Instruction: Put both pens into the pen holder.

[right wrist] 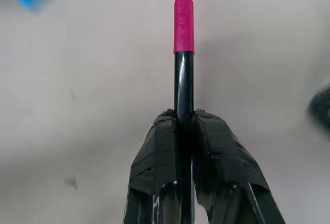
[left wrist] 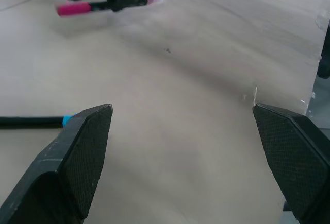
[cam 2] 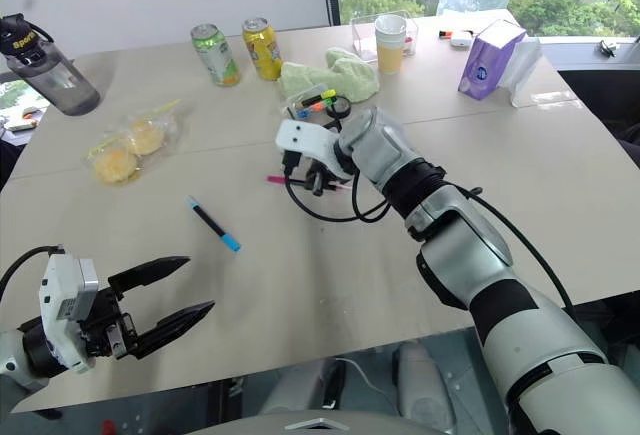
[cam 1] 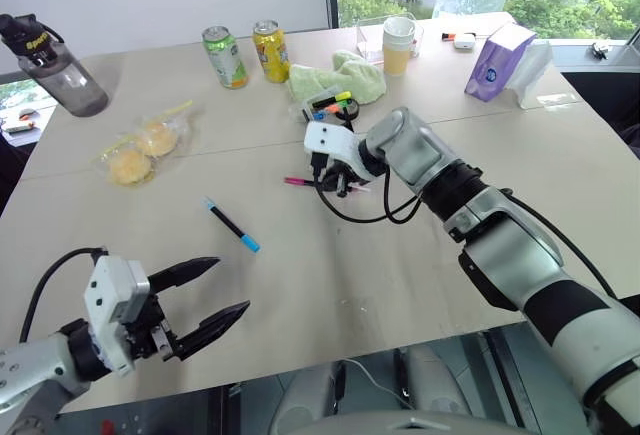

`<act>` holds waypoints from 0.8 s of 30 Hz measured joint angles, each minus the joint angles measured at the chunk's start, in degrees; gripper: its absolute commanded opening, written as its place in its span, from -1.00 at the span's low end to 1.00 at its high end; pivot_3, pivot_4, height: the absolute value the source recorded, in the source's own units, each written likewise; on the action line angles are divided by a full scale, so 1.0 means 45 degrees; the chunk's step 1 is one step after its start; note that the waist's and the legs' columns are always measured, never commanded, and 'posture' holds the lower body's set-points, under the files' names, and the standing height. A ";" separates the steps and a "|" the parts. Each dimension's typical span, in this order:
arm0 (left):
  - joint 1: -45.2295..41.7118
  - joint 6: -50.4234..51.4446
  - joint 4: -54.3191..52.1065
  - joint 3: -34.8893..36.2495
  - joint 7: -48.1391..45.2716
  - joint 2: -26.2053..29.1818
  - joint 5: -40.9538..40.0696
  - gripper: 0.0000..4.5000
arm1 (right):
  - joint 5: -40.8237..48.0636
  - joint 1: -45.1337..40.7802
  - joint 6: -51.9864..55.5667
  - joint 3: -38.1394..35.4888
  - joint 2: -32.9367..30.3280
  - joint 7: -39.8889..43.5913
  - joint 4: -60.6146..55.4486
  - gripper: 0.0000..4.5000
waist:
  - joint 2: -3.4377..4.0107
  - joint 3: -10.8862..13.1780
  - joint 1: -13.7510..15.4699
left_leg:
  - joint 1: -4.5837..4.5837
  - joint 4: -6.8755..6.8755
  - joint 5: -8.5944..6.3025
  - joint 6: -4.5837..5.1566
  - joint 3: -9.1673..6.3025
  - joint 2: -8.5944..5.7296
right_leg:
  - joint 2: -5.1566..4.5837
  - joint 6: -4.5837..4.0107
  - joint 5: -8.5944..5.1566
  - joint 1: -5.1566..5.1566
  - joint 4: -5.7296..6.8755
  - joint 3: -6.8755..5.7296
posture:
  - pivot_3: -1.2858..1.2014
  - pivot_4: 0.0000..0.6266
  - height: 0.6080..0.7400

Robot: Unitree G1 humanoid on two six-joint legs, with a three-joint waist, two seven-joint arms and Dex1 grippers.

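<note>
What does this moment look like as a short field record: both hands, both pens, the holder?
right hand: shut on the magenta-ended pen, gripped on its black barrel
left hand: open, nothing between its fingers
blue-ended pen: lying flat on the table, apart from both hands
pen holder: on its side by the green cloth, bright highlighters in it
pens in holder: neither

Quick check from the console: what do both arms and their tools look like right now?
Right arm: silver-grey shells with black joint bands, and a black cable looping under the wrist. Right tool: white housing, black fingers wrapped in black tape. Left tool: white boxy housing, two black pointed fingers with textured pads, and a black cable arching behind it.
</note>
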 measured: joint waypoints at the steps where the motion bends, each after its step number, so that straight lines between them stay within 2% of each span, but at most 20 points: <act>1: -0.0143 0.0014 0.0000 -0.0004 0.0056 0.0003 -0.0082 1.00 | 0.0430 0.0253 -0.0042 -0.0425 0.0000 0.0084 -0.0514 -0.99 | -0.0002 -0.0001 0.0005 | -0.0001 0.0002 0.0000 0.0000 -0.0001 0.0000 | -0.0001 0.0000 0.0000 0.0000 0.0001 -0.0001 | 0.03 -0.52 1.00; 4: -0.0478 0.0105 0.0003 -0.0002 0.0121 0.0002 -0.0242 1.00 | 0.1748 0.1062 0.0092 -0.1779 0.0159 -0.0114 -0.1900 -0.99 | -0.0002 -0.0001 0.0011 | -0.0005 0.0004 0.0000 0.0001 -0.0002 0.0000 | -0.0002 0.0001 0.0000 0.0006 0.0001 0.0000 | 0.03 -0.52 1.00; 6: -0.0717 0.0151 0.0037 -0.0002 0.0161 0.0011 -0.0287 1.00 | 0.2696 0.1564 0.0241 -0.3190 0.0592 -0.1077 -0.2532 -0.99 | -0.0003 -0.0002 0.0017 | -0.0002 0.0005 0.0001 0.0000 -0.0003 0.0000 | 0.0001 0.0001 0.0000 0.0005 0.0006 0.0000 | 0.03 -0.52 1.00; 8: -0.1091 0.0180 0.0164 -0.0012 0.0169 0.0080 -0.0292 1.00 | 0.3388 0.1814 0.0265 -0.4719 0.1143 -0.2897 -0.2707 -0.99 | -0.0001 -0.0001 0.0002 | 0.0002 0.0005 0.0006 -0.0008 0.0001 0.0000 | 0.0005 -0.0001 0.0001 0.0003 0.0015 0.0003 | 0.03 -0.52 1.00; 12: -0.1487 0.0238 0.0418 -0.0066 0.0071 0.0276 -0.0293 1.00 | 0.4098 0.1821 0.0025 -0.6522 0.1935 -0.5599 -0.2697 -0.99 | 0.0001 0.0000 -0.0011 | 0.0002 0.0003 0.0008 -0.0011 0.0004 0.0001 | 0.0009 -0.0001 0.0001 -0.0002 0.0025 0.0005 | 0.03 -0.52 1.00; 14: -0.1859 0.0260 0.0605 -0.0163 0.0018 0.0409 -0.0298 1.00 | 0.4493 0.1804 -0.0853 -0.7650 0.2658 -0.7628 -0.2523 -0.99 | 0.0001 -0.0001 -0.0017 | 0.0003 0.0001 0.0009 -0.0012 0.0004 0.0002 | 0.0010 -0.0001 0.0001 -0.0002 0.0025 0.0006 | 0.03 -0.52 1.00; 18: -0.2230 0.0325 0.0793 -0.0379 -0.0069 0.0555 -0.0299 1.00 | 0.4718 0.1737 -0.3438 -0.8862 0.2944 -1.0859 -0.1353 -0.99 | 0.0002 -0.0002 -0.0019 | 0.0005 0.0004 0.0009 -0.0010 0.0014 -0.0004 | 0.0009 0.0000 0.0001 -0.0009 0.0020 0.0010 | 0.03 -0.52 1.00; 24: -0.2405 0.0373 0.0948 -0.0439 -0.0070 0.0575 -0.0273 1.00 | 0.5746 0.0857 -0.4937 -0.9971 0.3072 -1.3398 0.0824 -0.99 | 0.0014 0.0005 -0.0381 | 0.0007 -0.0002 0.0015 -0.0018 0.0024 0.0013 | 0.0026 -0.0001 0.0001 -0.0010 0.0035 0.0025 | 0.03 -0.52 1.00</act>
